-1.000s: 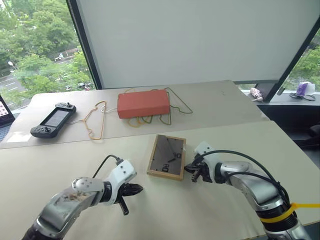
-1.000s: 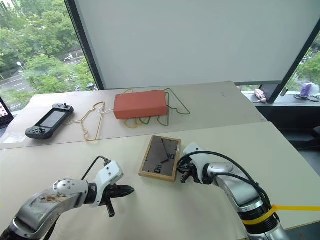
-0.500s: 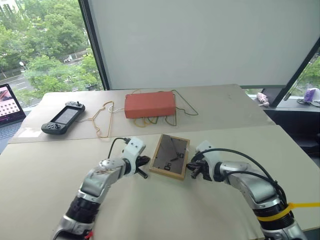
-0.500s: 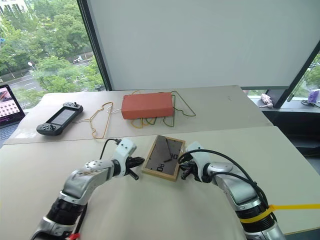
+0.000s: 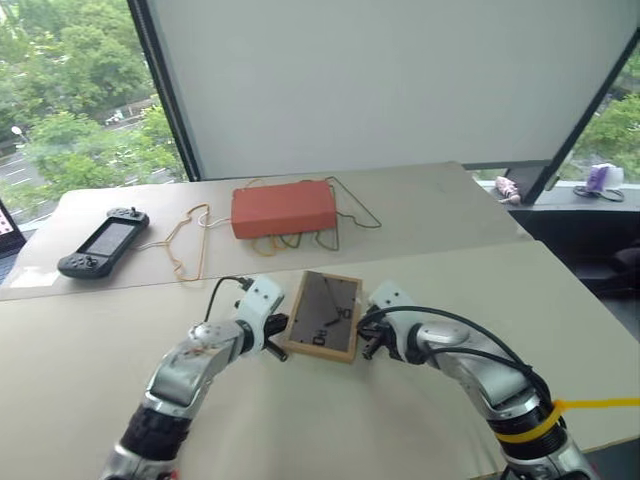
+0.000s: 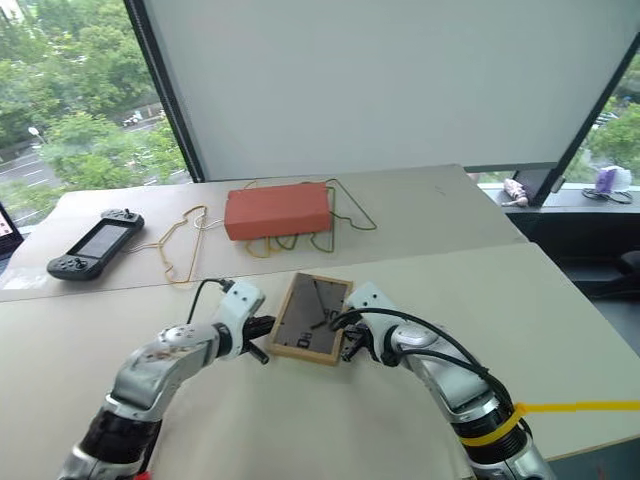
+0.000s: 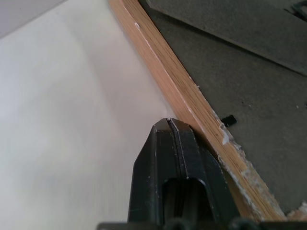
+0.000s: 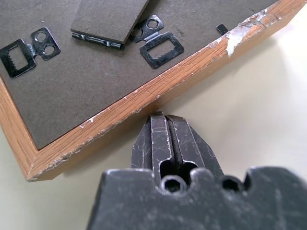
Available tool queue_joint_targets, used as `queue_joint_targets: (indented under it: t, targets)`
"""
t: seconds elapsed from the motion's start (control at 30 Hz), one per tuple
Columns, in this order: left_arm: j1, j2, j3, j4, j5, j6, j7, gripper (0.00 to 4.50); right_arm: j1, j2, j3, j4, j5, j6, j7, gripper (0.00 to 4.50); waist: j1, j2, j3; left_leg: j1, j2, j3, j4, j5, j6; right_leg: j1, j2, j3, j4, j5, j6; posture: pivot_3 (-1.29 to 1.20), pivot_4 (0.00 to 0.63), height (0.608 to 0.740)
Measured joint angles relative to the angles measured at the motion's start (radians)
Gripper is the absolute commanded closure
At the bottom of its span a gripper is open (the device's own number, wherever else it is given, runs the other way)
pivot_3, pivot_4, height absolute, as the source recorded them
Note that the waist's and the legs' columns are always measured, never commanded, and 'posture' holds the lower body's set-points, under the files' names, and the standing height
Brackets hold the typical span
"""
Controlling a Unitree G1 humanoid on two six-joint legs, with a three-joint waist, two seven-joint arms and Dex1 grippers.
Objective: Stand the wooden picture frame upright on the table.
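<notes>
The wooden picture frame point(image 5: 324, 314) lies flat on the pale table point(image 5: 80, 340), back side up, its dark backing and fold-out stand point(image 8: 108, 21) showing. My left gripper point(image 5: 279, 334) is shut, its tips against the frame's left wooden edge point(image 7: 187, 103). From the other side my right gripper point(image 5: 368, 336) is shut too, its tips at the frame's right edge point(image 8: 158, 88). Neither gripper holds anything; the frame sits between the two.
An orange-red flat box point(image 5: 283, 208) lies behind the frame on several wire hangers point(image 5: 190, 240). A black handheld game console point(image 5: 103, 241) rests at the far left. A seam splits the table into near and far halves.
My left gripper swung forward and right, from well clear of the frame to its left edge. The right gripper stayed at the right edge. The camera view shifted.
</notes>
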Motion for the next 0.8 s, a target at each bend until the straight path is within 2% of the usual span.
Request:
queue_joint_targets:
  t: [0.13, 0.37, 0.8]
  targets:
    - [0.098, 0.047, 0.067, -0.14, -0.053, 0.099, -0.001, 4.46, 0.003, -0.022, 0.038, -0.041, 0.029, 0.012, 0.043, 4.48, 0.003, 0.0, 0.0, 0.0, 0.0, 0.0, -0.003, 0.0, 0.0, -0.001, 0.0, 0.0, -0.003, 0.0, 0.0, 0.0, 0.15, 0.74]
    - [0.178, 0.066, 0.158, -0.25, -0.109, 0.211, 0.018, 4.46, 0.003, -0.035, 0.06, -0.054, 0.059, 0.012, 0.086, 4.48, 0.007, 0.0, 0.0, 0.0, -0.001, 0.0, -0.004, 0.0, 0.0, 0.0, -0.001, -0.001, -0.005, 0.0, 0.0, 0.0, 0.15, 0.74]
    - [0.271, 0.091, 0.17, -0.293, -0.168, 0.166, -0.007, 4.46, -0.008, -0.037, 0.051, -0.009, 0.058, -0.009, 0.073, 4.48, 0.013, 0.0, -0.001, 0.001, -0.003, 0.0, -0.005, 0.0, -0.001, 0.001, -0.003, -0.001, -0.005, 0.0, 0.0, 0.0, 0.15, 0.74]
